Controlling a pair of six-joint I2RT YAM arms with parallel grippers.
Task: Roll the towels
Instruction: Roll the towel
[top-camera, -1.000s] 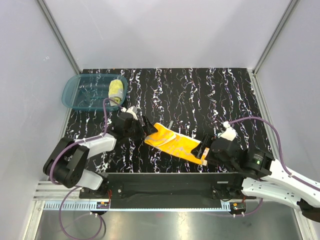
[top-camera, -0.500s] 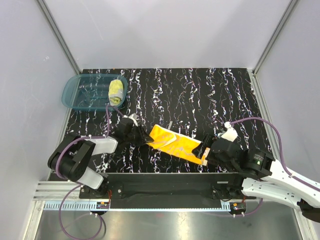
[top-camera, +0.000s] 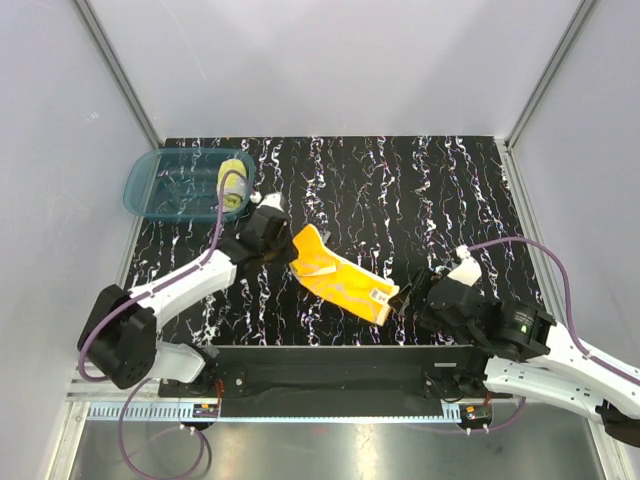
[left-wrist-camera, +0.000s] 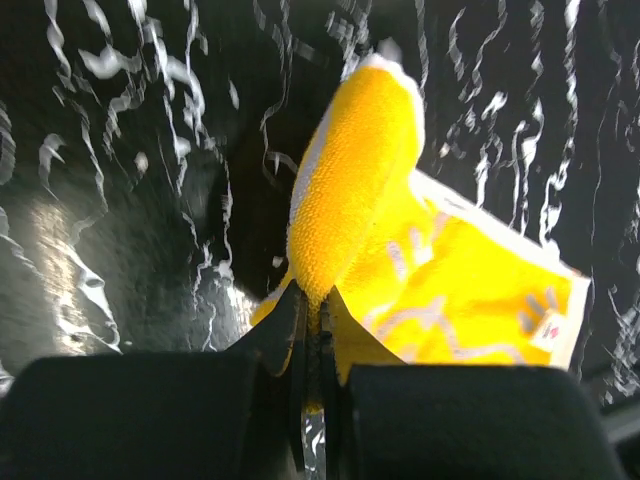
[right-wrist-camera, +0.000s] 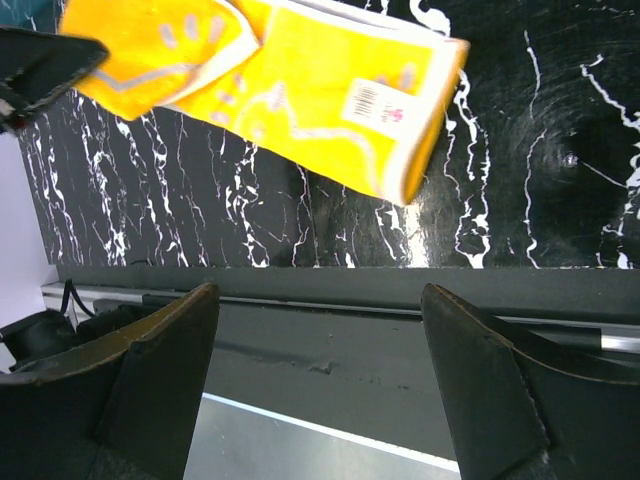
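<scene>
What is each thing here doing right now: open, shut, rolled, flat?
Orange towel: one end pinched and lifted off the table, the other end lying flat; not rolled yet.
Yellow towel: bundled up, apparently rolled, lying inside the basin.
Basin: upright, holding the yellow towel.
Left fingers: shut on the orange towel's end.
Right fingers: open, holding nothing, near the towel's other end.

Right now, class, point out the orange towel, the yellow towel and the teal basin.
orange towel (top-camera: 345, 283), top view, on its flat middle.
yellow towel (top-camera: 234, 188), top view, on the roll's middle.
teal basin (top-camera: 165, 192), top view, on its bare floor.
</scene>
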